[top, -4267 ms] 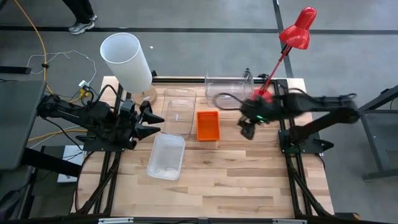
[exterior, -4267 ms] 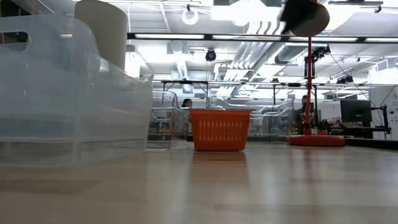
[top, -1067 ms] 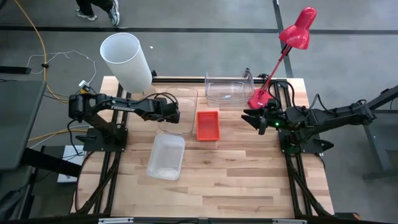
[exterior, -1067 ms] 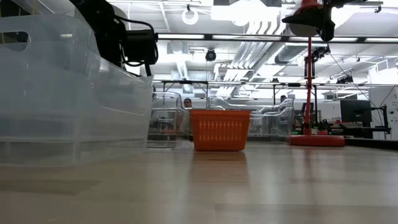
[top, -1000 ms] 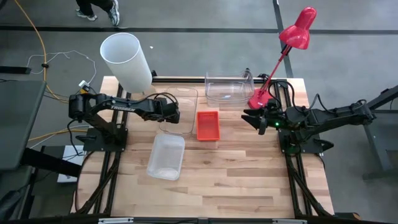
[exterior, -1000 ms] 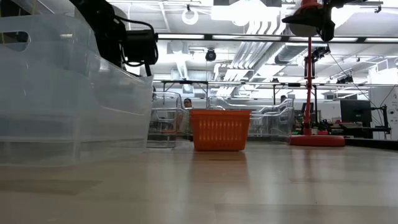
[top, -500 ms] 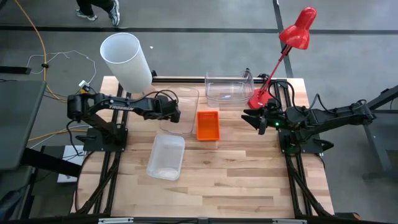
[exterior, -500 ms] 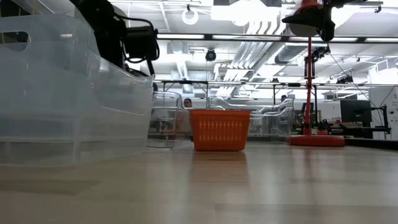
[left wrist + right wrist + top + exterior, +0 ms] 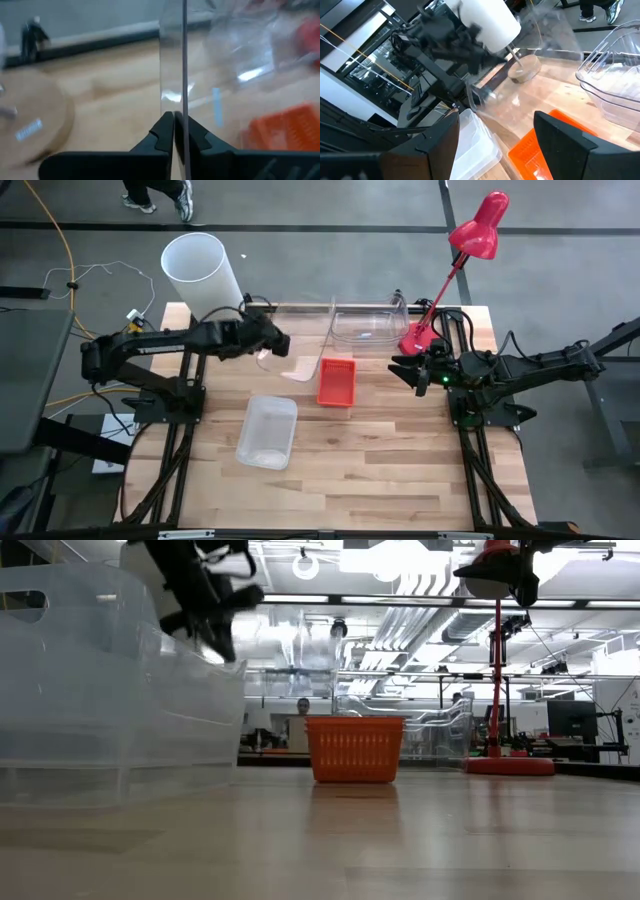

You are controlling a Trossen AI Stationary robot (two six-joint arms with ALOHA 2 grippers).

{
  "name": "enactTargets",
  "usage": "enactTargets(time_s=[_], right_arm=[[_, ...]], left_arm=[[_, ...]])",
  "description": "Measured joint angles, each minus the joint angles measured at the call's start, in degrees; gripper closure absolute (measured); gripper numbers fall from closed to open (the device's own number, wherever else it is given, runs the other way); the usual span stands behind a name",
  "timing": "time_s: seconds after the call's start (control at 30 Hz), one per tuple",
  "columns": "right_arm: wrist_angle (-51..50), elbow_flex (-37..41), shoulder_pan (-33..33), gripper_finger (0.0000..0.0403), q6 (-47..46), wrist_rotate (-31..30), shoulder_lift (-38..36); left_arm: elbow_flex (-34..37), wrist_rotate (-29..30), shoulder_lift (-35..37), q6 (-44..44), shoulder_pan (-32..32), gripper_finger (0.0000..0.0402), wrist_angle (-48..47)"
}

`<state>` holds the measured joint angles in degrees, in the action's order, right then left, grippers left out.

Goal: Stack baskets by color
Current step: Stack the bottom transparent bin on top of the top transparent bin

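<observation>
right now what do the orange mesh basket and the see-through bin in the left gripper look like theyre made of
The small orange mesh-walled basket looks like moulded plastic, matt: even colour, rows of regular perforations. The clear rectangular bin, pinched by one wall in the left gripper and lifted off the table, looks like thin glossy transparent plastic: you see through it, and its edges catch bright glints.

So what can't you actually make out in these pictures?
- The lifted clear bin in the left gripper: motion blur smears it in the high, low and wrist views, so its tilt is unclear.
- The near clear bin: cut off by the low view's left edge.
- The orange basket: partly hidden behind the lifted bin's wall in the left wrist view.
</observation>
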<state>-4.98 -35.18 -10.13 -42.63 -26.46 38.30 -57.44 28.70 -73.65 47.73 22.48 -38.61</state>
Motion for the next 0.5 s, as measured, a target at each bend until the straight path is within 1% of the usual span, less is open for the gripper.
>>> enactTargets(time_s=[0.23,0.37,0.5], right_arm=[[0.05,0.00,0.02,0.0160,-0.01,-1.71,0.00],[0.05,0.00,0.02,0.0160,-2.17,-3.63,0.01],[0.05,0.00,0.02,0.0160,-2.63,-6.22,1.30]], left_arm=[[-10.13,0.79,1.17,-9.51,-0.02,0.0401,-0.21],[-16.84,2.03,-0.75,-14.46,0.06,0.0401,1.50],[-23.87,2.21,-4.39,-20.08,0.80,0.0401,2.65]])
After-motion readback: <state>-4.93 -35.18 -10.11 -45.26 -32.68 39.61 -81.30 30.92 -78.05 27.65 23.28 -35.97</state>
